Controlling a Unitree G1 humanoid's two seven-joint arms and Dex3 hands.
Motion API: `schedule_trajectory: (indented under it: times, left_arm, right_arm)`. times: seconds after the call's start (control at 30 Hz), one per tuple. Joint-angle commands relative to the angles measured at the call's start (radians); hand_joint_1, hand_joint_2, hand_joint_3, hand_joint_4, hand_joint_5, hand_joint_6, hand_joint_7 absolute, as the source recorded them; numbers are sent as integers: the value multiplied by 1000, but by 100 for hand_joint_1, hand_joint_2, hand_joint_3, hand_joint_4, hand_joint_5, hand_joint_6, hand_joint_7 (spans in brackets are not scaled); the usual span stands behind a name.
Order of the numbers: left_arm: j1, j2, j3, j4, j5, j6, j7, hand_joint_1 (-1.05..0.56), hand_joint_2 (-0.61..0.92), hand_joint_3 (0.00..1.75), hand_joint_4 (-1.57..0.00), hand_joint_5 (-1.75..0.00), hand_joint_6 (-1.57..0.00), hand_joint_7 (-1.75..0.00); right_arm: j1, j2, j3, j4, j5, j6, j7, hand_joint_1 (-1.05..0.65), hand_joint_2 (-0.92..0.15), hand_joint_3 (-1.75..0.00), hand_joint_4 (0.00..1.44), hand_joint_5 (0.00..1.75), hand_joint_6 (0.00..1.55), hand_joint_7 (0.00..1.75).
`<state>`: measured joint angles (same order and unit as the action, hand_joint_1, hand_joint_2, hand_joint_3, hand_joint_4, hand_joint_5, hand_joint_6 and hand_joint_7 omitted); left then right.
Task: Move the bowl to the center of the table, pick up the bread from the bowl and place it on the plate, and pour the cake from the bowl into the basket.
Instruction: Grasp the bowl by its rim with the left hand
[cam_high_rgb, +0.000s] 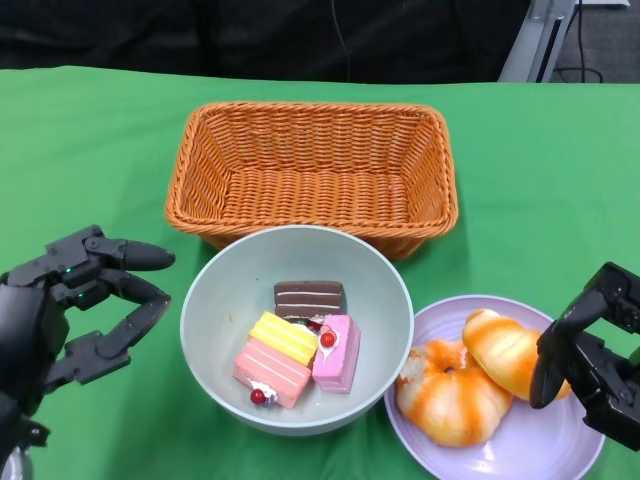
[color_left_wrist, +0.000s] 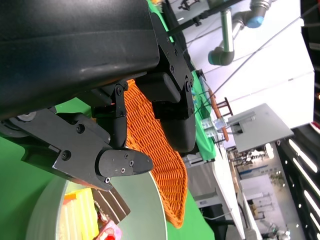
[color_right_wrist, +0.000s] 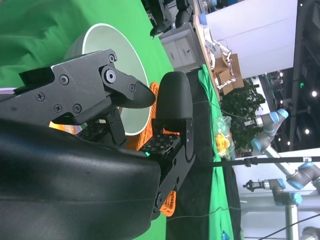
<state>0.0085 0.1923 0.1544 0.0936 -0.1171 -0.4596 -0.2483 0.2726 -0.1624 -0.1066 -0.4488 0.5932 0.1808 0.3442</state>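
Bowl (cam_high_rgb: 296, 330) at lower centre, holding cakes (cam_high_rgb: 298, 345); bread (cam_high_rgb: 478, 375) on plate (cam_high_rgb: 520, 445) lower right; left hand (cam_high_rgb: 75, 300) and right hand (cam_high_rgb: 590, 360) both released, left fingers apart, right fingers nearly closed.

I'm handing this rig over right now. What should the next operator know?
Left hand: open, beside the bowl, not touching it.
Right hand: nearly closed, over the plate edge, holding nothing.
Bowl sits mid-table before the basket, with cake pieces inside.
Both breads lie on the plate.
Done: bowl centered, bread moved.
Left: pour cake into the basket.
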Motion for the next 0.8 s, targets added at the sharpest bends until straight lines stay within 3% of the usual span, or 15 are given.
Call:
schedule_trajectory:
  times: [0.03,0.13,0.27,0.53,0.8]
  left_arm:
    - [54,83,-11,-68,90,-36,-32,-36,88,10,-60,-59,-74,-20]
    - [82,164,-29,-111,199,-104,-58,-46,91,3,-59,-35,-69,-6]
    - [47,269,-56,-58,389,-335,-33,-51,87,0,-65,-27,-70,-4]
    - [-50,309,-88,89,664,-591,126,-55,77,0,-86,-14,-88,-4]
    - [-91,322,-101,157,802,-666,277,-55,75,0,-95,-8,-93,-2]
  right_arm:
    - [-7,20,-7,29,11,0,-3,-4,-75,-95,70,175,52,160]
    - [-9,35,-3,44,1,-5,-5,-4,-73,-98,70,175,53,159]
    - [-24,49,-7,67,12,4,-1,-6,-71,-98,71,175,55,158]
    - [-30,52,-12,65,22,31,-8,-6,-72,-97,69,175,55,155]
    - [-28,56,-12,63,17,28,-3,-5,-73,-96,69,175,55,155]
